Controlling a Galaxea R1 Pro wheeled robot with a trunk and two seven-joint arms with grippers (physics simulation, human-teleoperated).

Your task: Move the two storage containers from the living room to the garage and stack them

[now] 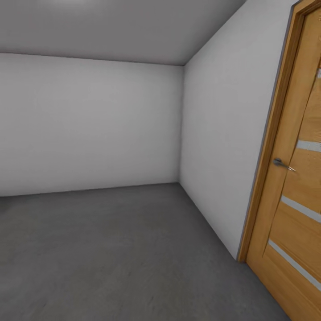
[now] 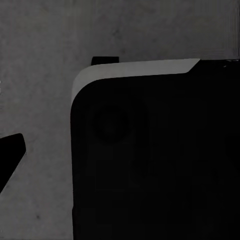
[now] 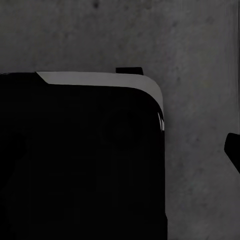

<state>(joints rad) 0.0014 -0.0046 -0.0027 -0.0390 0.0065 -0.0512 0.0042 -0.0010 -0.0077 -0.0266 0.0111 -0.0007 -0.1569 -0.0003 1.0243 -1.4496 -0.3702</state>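
Note:
I am in the garage, facing a corner of plain pale grey walls point(image 1: 89, 125) over the dark grey concrete floor point(image 1: 111, 249). The two storage containers and the living room are out of view. In the left wrist view one dark fingertip point(image 2: 11, 155) pokes in over the floor point(image 2: 40, 75). The right wrist view likewise shows a single dark fingertip point(image 3: 234, 150) above the concrete point(image 3: 200, 60). Nothing is visible at either fingertip, and the other fingers are lost against my black base.
An orange-wood door point(image 1: 294, 200) with a metal handle point(image 1: 283, 164) stands close on the right, next to the side wall point(image 1: 223, 133). My own black base point(image 2: 155, 160) point(image 3: 80, 160) takes up much of both wrist views. Bare floor stretches ahead and to the left.

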